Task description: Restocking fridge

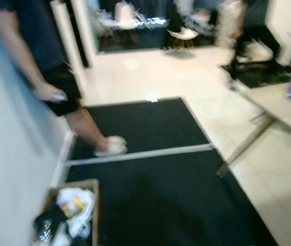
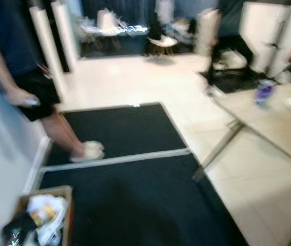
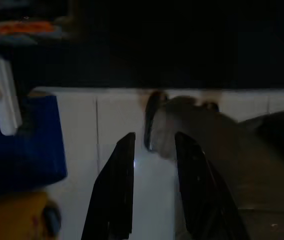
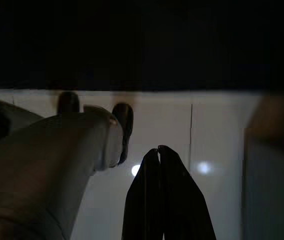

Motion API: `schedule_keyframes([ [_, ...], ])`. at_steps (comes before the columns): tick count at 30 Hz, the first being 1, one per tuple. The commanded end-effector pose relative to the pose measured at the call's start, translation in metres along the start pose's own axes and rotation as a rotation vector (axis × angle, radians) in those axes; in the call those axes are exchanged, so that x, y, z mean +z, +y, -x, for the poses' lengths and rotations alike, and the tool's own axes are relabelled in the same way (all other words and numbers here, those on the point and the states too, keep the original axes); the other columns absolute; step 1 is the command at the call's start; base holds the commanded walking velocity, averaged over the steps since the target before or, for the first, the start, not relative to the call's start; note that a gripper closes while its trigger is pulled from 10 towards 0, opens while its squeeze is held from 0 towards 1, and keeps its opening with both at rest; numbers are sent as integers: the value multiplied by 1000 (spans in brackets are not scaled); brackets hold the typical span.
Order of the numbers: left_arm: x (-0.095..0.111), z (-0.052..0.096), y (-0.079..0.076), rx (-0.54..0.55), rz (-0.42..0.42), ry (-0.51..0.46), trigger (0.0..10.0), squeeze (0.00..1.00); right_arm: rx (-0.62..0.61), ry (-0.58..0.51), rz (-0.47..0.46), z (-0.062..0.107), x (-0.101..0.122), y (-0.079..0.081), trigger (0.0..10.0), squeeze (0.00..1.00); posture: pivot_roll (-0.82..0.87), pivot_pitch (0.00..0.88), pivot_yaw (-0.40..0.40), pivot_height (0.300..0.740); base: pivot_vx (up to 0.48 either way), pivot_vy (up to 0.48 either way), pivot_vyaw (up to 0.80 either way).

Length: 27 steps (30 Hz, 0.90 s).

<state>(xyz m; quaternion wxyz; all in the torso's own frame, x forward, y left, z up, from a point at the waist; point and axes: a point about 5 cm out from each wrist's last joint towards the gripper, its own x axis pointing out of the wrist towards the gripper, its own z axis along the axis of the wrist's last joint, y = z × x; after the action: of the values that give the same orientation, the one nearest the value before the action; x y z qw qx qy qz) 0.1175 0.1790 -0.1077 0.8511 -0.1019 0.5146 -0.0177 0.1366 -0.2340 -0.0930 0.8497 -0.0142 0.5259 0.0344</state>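
The head views are smeared with motion blur. Two black, matte floor mats (image 1: 150,169) lie end to end on glossy cream floor tiles (image 1: 135,77), split by a pale strip. At seven o'clock, against a smooth pale wall (image 1: 6,154), stands an open cardboard box (image 1: 71,212) stuffed with crumpled white bags and packets; no fridge can be made out. At ten o'clock a person (image 1: 58,87) in dark shorts and a pale shoe stands on the far mat. At three o'clock, a light wooden table (image 2: 273,123) on slanted metal legs carries a purple container (image 2: 263,91).

Both arms hang over the tiles. The left gripper (image 3: 154,170) has its tapered black fingers apart, holding nothing; the right gripper (image 4: 159,175) has its fingers pressed together.
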Motion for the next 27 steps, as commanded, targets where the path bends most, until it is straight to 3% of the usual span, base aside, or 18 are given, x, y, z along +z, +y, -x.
schedule_keyframes([
  [1, -2, 1, 2, 8, -8, 11, 10000, 0, 10, 1, 4, -1, 0, 4, 10000, 0, -76, 0, 5, 740, 0, 0, 794],
  [3, -2, 1, 3, 11, -7, 11, 10000, 0, 6, -2, -7, -1, 0, 4, 10000, 0, -76, 0, 5, 740, 0, 0, 759],
  [27, 0, 1, 4, -5, -19, 4, 10000, 0, -2, -11, -16, -2, 0, 6, 10000, 0, -75, 0, 8, 740, 33, 0, 0],
])
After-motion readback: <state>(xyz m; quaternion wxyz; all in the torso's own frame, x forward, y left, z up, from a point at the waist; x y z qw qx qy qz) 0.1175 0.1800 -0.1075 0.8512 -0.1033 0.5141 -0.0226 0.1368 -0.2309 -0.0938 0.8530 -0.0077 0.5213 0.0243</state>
